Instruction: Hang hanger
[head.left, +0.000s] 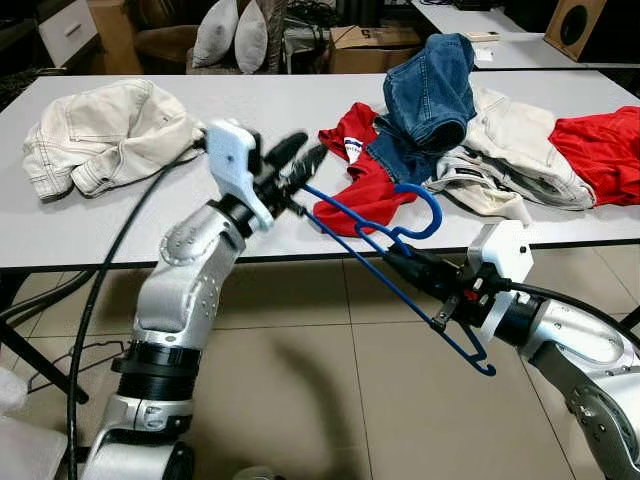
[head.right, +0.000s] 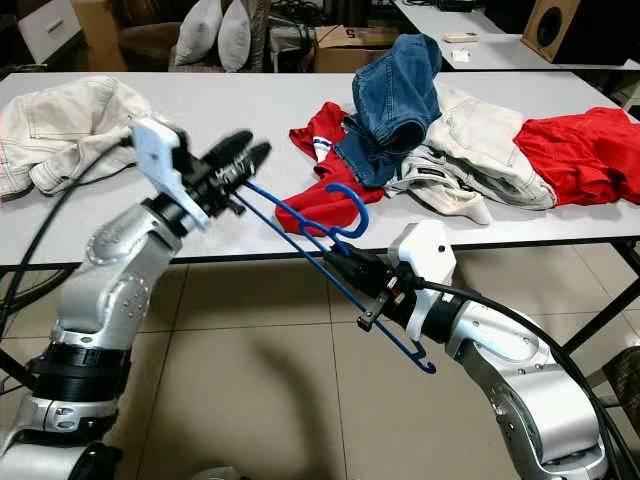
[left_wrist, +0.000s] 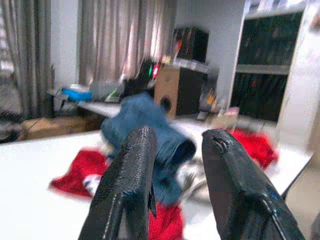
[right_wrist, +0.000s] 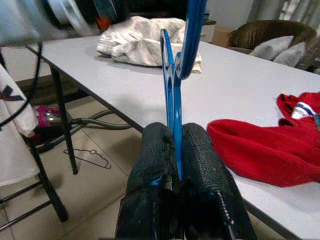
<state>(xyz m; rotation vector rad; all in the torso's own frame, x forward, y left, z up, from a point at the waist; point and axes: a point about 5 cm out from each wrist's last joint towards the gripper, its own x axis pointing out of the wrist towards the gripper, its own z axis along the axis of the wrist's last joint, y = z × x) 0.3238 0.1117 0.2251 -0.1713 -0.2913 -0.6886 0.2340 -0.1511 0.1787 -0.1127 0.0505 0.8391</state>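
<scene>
My right gripper (head.left: 393, 256) is shut on a blue wire hanger (head.left: 436, 214) in front of the white table's (head.left: 150, 225) near edge. It pinches the thin frame just below the hook (right_wrist: 192, 40), and the right wrist view has the blue wire (right_wrist: 170, 85) squeezed between the two black fingers (right_wrist: 152, 165). The hanger slants up towards my left gripper (head.left: 305, 150), which is open. Its fingers (left_wrist: 131, 180) have nothing between them, and the hanger's upper end lies just under them.
On the table lie a cream jacket (head.left: 100, 140) at the left, a red garment (head.left: 362, 180), blue jeans (head.left: 430, 95), cream trousers (head.left: 515, 150) and another red garment (head.left: 600, 150). Black cables (head.left: 110, 270) hang at the left above the tiled floor (head.left: 330, 400).
</scene>
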